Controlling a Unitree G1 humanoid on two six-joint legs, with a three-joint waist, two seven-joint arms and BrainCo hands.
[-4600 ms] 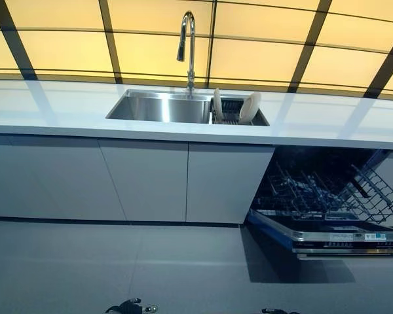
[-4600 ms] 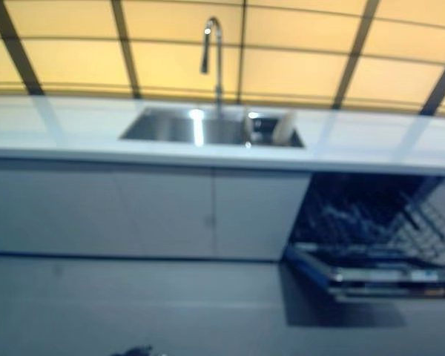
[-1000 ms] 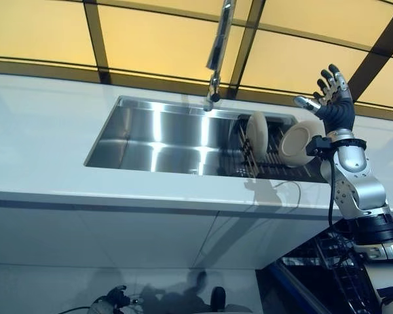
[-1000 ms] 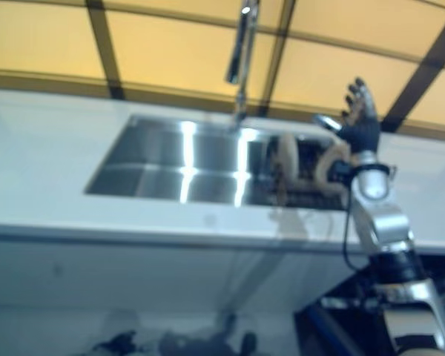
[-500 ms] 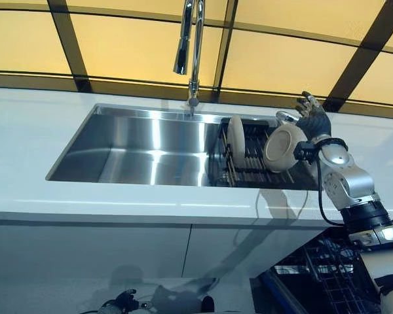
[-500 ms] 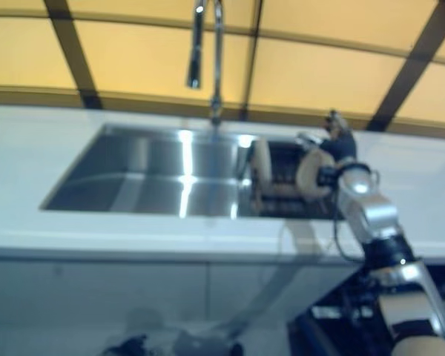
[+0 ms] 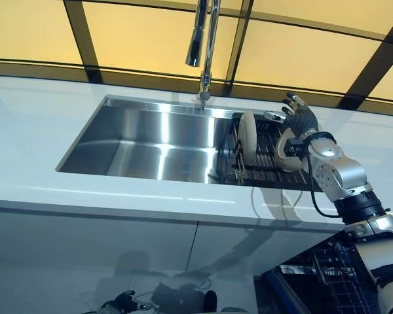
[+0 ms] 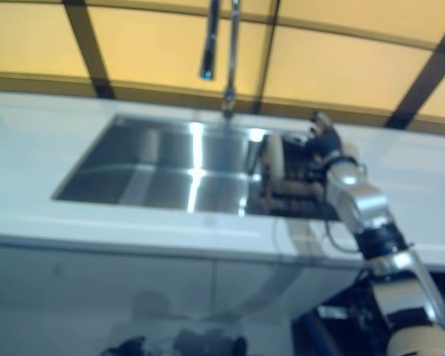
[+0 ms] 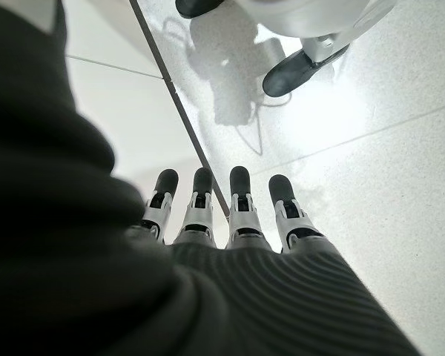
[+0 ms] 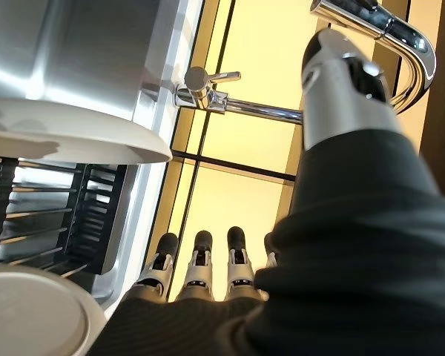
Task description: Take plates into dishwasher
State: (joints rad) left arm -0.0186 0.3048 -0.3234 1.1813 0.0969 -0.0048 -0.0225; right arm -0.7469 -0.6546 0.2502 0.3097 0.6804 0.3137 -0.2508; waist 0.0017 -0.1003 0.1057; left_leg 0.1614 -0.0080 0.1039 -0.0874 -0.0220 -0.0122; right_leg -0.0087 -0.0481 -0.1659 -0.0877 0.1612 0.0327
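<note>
Two cream plates stand on edge in a dark dish rack (image 7: 265, 152) in the right part of the steel sink (image 7: 144, 140). The left plate (image 7: 247, 136) stands free. My right hand (image 7: 300, 121) reaches over the top rim of the right plate (image 7: 281, 156), with its fingers (image 10: 200, 271) straight and spread beyond it; nothing is gripped. Its wrist view shows both plates: the right plate (image 10: 30, 319) close by the palm and the left plate (image 10: 67, 133) further out. My left hand (image 7: 121, 302) hangs low by the floor, open and holding nothing, fingers (image 9: 241, 211) straight.
A tall faucet (image 7: 206, 39) rises behind the sink, just left of the rack. White counter (image 7: 33, 104) runs on both sides. The open dishwasher with its wire rack (image 7: 327, 275) sits below the counter at the lower right.
The camera has shifted. My right hand has come up from below the counter to the top rim of the right plate. Both plates stay in the rack.
</note>
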